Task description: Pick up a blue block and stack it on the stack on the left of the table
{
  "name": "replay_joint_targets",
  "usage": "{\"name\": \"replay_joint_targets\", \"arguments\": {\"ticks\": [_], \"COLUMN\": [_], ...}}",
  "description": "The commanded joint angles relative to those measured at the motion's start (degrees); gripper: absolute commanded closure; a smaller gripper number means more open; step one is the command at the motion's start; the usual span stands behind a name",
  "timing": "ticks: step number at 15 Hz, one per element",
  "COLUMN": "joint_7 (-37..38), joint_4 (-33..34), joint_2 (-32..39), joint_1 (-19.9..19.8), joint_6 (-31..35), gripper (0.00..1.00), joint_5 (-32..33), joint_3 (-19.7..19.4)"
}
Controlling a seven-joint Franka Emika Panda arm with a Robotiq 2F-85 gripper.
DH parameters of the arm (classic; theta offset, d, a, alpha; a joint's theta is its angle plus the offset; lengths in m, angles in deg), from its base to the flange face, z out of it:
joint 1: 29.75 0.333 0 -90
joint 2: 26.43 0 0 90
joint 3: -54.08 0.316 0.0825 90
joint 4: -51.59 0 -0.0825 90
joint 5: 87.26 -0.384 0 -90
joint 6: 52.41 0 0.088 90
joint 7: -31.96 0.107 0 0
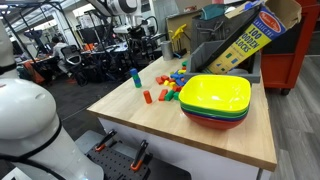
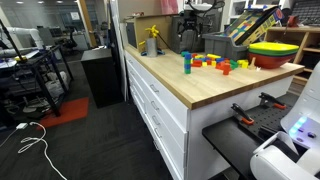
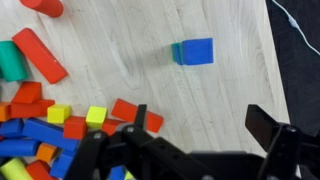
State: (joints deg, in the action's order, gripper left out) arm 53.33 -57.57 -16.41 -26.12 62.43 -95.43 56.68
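The stack [image 3: 193, 51] is a small upright column, seen from above with a blue top face and a dark-green side. It stands alone on the light wood table [image 3: 110, 60], and shows in both exterior views [image 1: 135, 77] [image 2: 186, 62]. My gripper [image 3: 205, 128] is open and empty, high above the table, with the stack just beyond its fingertips. Several blue blocks [image 3: 38, 131] lie in the mixed pile at the lower left of the wrist view. The pile also shows in both exterior views [image 1: 175, 85] [image 2: 215, 63].
Stacked yellow, green and red bowls [image 1: 215, 100] [image 2: 275, 52] stand beside the pile. A long red block [image 3: 40, 55] and a green block [image 3: 10, 60] lie loose. A single red block [image 1: 147, 97] lies near the table edge. A block box [image 1: 245, 35] leans at the back.
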Motion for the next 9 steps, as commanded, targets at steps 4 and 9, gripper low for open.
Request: {"name": "replay_joint_targets", "arguments": {"ticks": [4, 9], "joint_7": [0.32, -0.69], "joint_4": [-0.52, -1.31], "joint_2": [-1.06, -0.63], "joint_1": [-2.18, -3.31], "joint_6": [0.05, 0.67], "gripper": [0.0, 0.0], "joint_5": [-1.25, -0.28], "joint_3": [-2.6, -3.86]}}
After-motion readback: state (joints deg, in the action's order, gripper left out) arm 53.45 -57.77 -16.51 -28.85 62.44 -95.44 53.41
